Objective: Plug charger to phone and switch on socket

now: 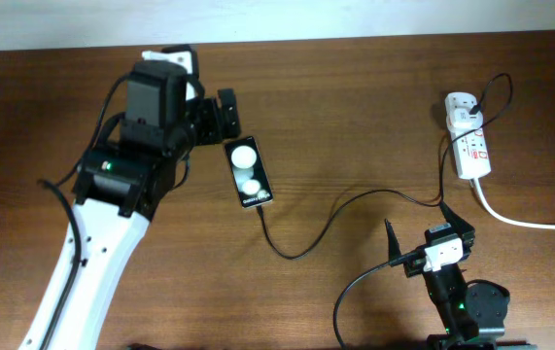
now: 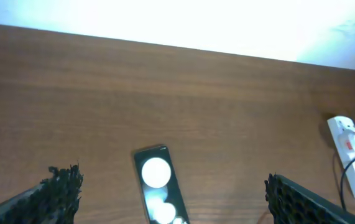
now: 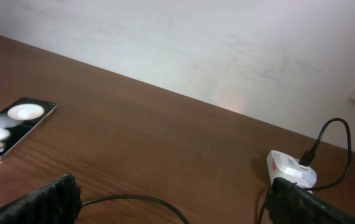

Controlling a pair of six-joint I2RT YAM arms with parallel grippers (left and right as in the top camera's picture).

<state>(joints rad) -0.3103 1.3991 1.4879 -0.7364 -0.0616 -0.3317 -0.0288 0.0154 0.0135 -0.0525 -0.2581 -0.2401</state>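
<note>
Dark brown wooden table, plain white wall behind its far edge

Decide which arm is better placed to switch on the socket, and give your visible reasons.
Right: its open hand sits nearer the socket; the left hand is by the phone.

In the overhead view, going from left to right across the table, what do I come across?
left gripper → phone → right gripper → socket. The charger is left out, since it stretches from the phone across to the socket.
</note>
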